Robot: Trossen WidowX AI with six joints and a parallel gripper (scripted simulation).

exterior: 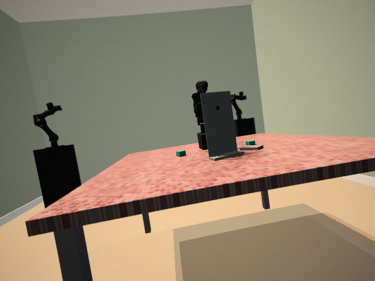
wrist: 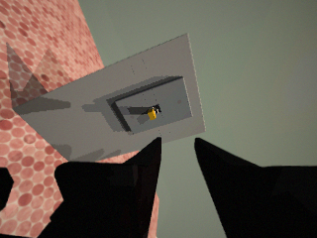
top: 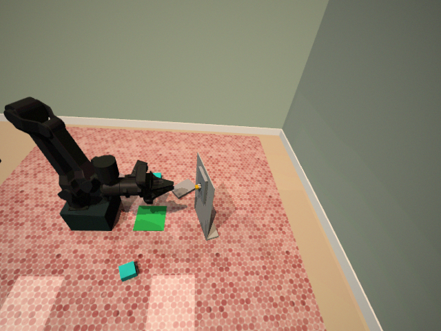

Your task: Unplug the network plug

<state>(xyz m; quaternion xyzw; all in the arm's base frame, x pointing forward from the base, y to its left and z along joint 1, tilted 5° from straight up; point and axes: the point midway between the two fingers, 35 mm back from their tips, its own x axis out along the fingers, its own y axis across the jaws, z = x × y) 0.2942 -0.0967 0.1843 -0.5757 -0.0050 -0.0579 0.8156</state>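
The grey upright panel (top: 205, 208) (exterior: 218, 123) (wrist: 74, 124) stands on the table right of the arm. The small yellow plug (top: 196, 186) (wrist: 152, 114) sits in the socket on a raised plate on the panel's face. My gripper (top: 171, 185) (wrist: 177, 142) is low and level, pointing at the plug from a short way to its left and not touching it. Its fingers stand partly apart with nothing between them. The wrist view is rolled, so the panel looks tilted there. The green marked square (top: 150, 218) lies on the table below the gripper. In the exterior view the panel hides the gripper.
A flat grey slab (top: 183, 187) (exterior: 251, 147) lies on the table between gripper and panel. One teal block (top: 156, 174) (exterior: 249, 142) sits behind the gripper, another (top: 127, 271) (exterior: 180, 153) lies nearer the front. The arm's base (top: 90, 214) stands left of the square.
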